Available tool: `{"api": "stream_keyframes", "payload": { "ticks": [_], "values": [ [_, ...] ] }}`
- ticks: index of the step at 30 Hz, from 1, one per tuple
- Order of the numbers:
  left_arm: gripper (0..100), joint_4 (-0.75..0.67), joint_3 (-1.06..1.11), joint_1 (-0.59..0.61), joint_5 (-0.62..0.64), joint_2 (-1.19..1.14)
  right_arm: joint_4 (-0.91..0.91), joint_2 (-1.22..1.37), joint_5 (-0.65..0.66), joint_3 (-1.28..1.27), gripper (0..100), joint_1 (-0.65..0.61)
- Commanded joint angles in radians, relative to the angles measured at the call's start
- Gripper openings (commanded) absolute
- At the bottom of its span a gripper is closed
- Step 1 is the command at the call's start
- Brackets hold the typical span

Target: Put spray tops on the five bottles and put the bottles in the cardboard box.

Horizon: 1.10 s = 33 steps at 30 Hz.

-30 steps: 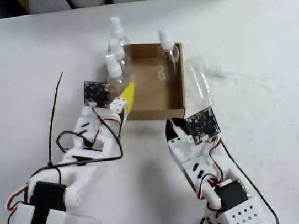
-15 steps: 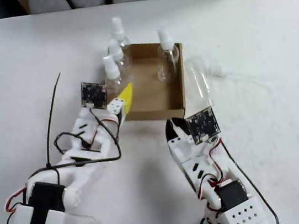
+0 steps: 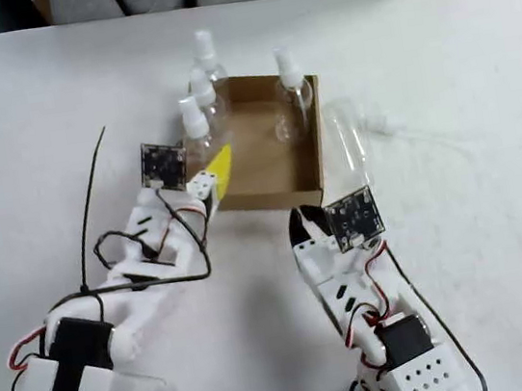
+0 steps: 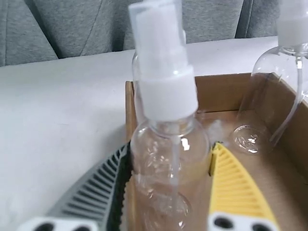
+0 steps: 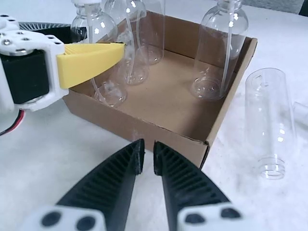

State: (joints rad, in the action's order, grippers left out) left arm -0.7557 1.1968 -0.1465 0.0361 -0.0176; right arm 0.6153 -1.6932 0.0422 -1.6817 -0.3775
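Observation:
My left gripper (image 3: 206, 152) is shut on a clear bottle (image 3: 197, 134) with a white spray top, held upright at the left wall of the cardboard box (image 3: 280, 193). In the left wrist view the bottle (image 4: 168, 159) sits between the grey and yellow fingers. Two more capped bottles (image 3: 206, 82) stand along the box's left side, and a third (image 3: 292, 94) stands at its far right. A bottle with no top (image 3: 347, 144) lies on the table right of the box, a loose spray top (image 3: 379, 124) beside it. My right gripper (image 5: 148, 161) is slightly open and holds nothing, just before the box's front wall (image 5: 144, 126).
A black cable tie (image 3: 89, 215) sticks up from the left arm over the white table (image 3: 476, 204). Grey chairs stand beyond the far edge. The table to the right of the lying bottle (image 5: 269, 120) and the loose spray top is bare.
The left gripper with its bottle has shifted slightly to the left. The right arm has kept still.

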Motion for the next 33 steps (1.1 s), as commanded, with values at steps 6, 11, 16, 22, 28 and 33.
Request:
{"api": "stream_keyframes", "payload": {
  "ticks": [6, 11, 16, 22, 28, 33],
  "values": [
    [35, -0.014, -0.002, 0.033, 0.000, 0.008, 0.004, -0.010, -0.008, -0.012, 1.5, 0.013],
    [34, -0.014, -0.002, 0.036, 0.000, 0.008, 0.004, -0.010, -0.006, -0.012, 1.5, 0.013],
    [34, -0.015, 0.000, 0.036, 0.000, 0.010, 0.004, -0.010, -0.003, -0.012, 1.5, 0.013],
    [34, -0.012, 0.060, 0.036, -0.002, 0.116, 0.004, -0.010, 0.000, -0.012, 1.5, 0.044],
    [34, 0.114, 0.222, 0.005, -0.009, 0.398, 0.004, -0.004, 0.000, -0.012, 1.5, 0.101],
    [34, 0.500, 0.221, 0.005, -0.009, 0.653, 0.004, -0.004, 0.002, -0.012, 1.5, 0.145]
  ]
}}
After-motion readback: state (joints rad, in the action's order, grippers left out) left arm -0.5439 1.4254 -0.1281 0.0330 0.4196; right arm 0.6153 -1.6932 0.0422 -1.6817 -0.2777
